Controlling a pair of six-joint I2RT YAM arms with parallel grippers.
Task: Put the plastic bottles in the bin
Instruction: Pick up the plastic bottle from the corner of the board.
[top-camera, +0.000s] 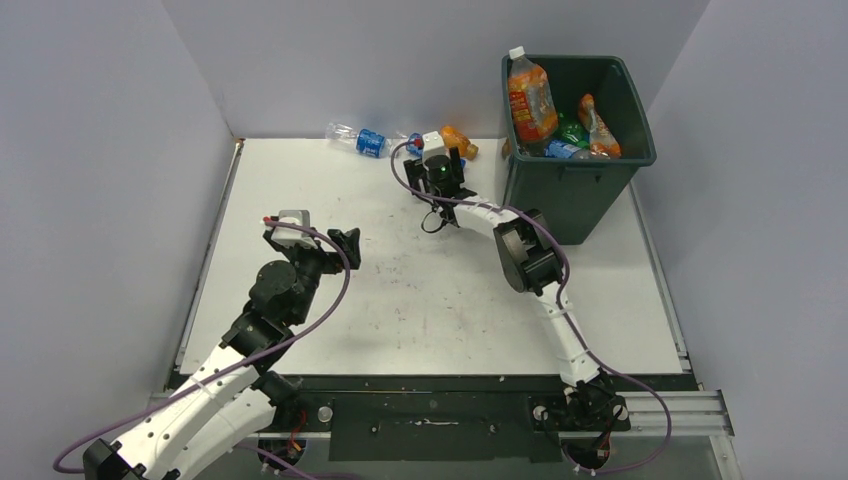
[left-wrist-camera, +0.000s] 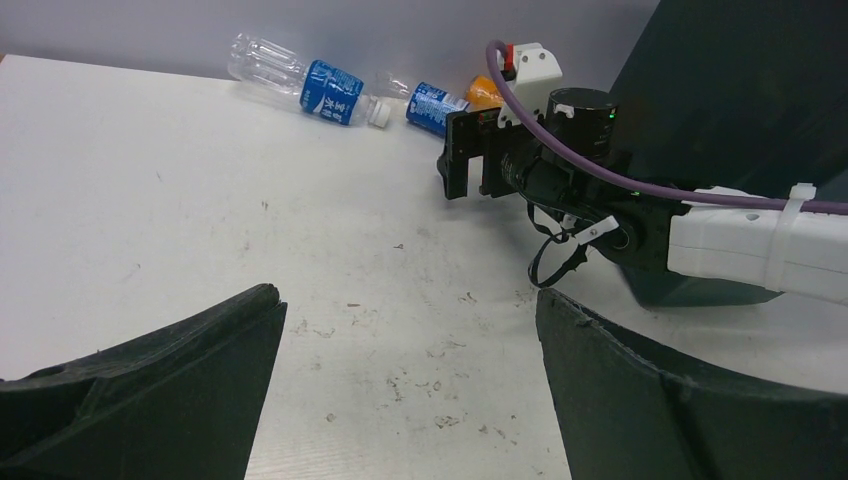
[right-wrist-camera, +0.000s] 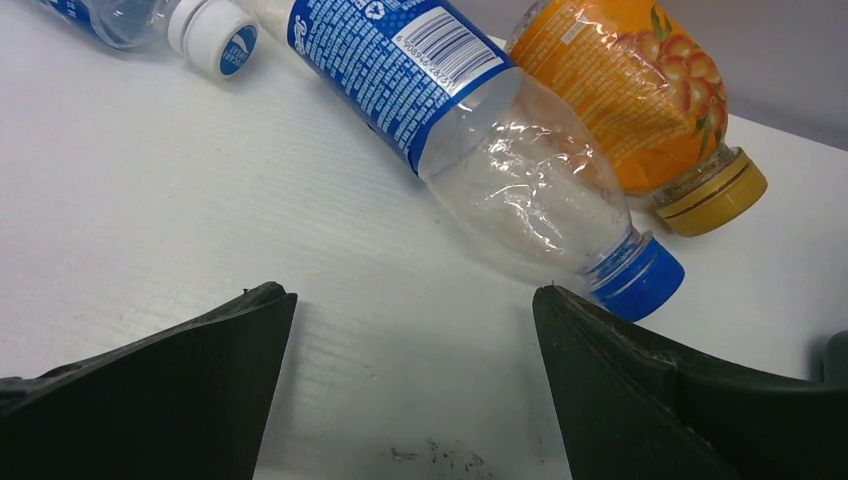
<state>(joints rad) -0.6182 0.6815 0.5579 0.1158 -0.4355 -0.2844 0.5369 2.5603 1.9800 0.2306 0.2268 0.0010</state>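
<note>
A white flat table top is seen; at its far right corner a tall dark green rectangular plastic bin is stood, in which several bottles are piled, a large orange white-capped bottle being propped upright at its left rim. The left gripper is held over the left middle of the table, its fingers spread wide with nothing between them; the right gripper is held low near the far edge, its fingers likewise spread and empty, just short of a clear blue-labelled blue-capped bottle laid on its side. An orange gold-capped bottle is laid just behind it; a clear white-capped bottle is laid further left.
</note>
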